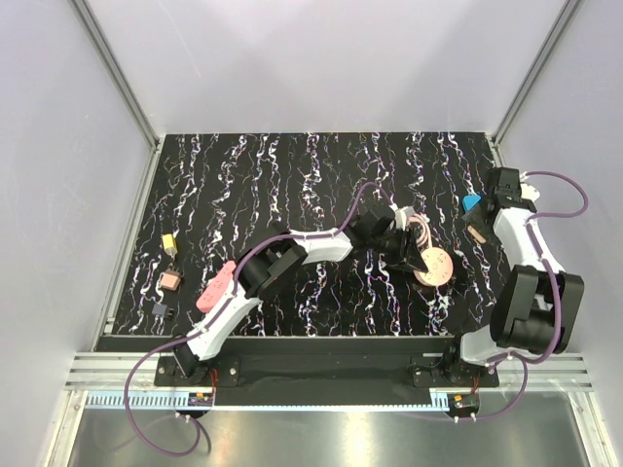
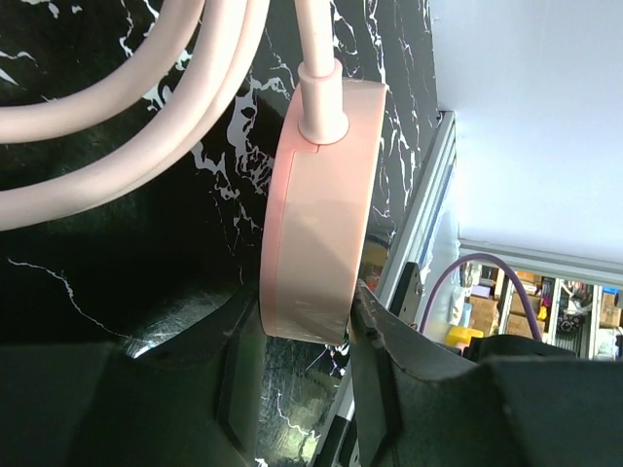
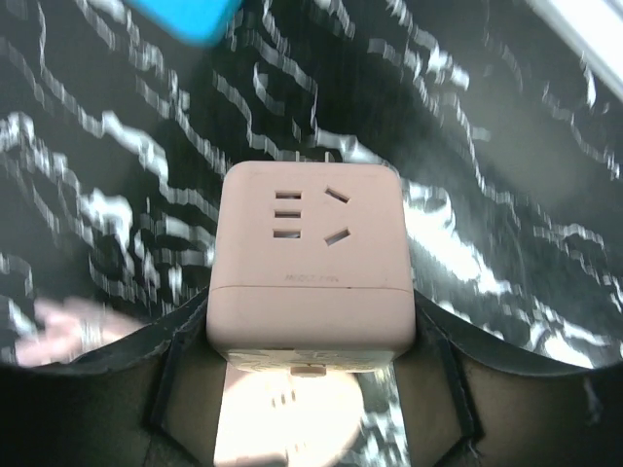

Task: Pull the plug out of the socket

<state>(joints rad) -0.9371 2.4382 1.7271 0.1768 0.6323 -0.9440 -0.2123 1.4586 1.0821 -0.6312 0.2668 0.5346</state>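
Pink socket (image 2: 316, 214) clamped in left gripper (image 2: 307, 326), plug (image 3: 310, 243) in right gripper (image 3: 310, 331), well apart.
Likely light, rigid, slick: grip flat faces.

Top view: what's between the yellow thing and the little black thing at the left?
A small pinkish block, touching neither, seen in the top view.

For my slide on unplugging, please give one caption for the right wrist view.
Right pincer grips the pink cube plug, visible outlets empty, over the black marbled table.

Place: robot lab cell | white panel walls (image 1: 321, 58), aluminium rails (image 1: 118, 73), black marbled table (image 1: 243, 175)
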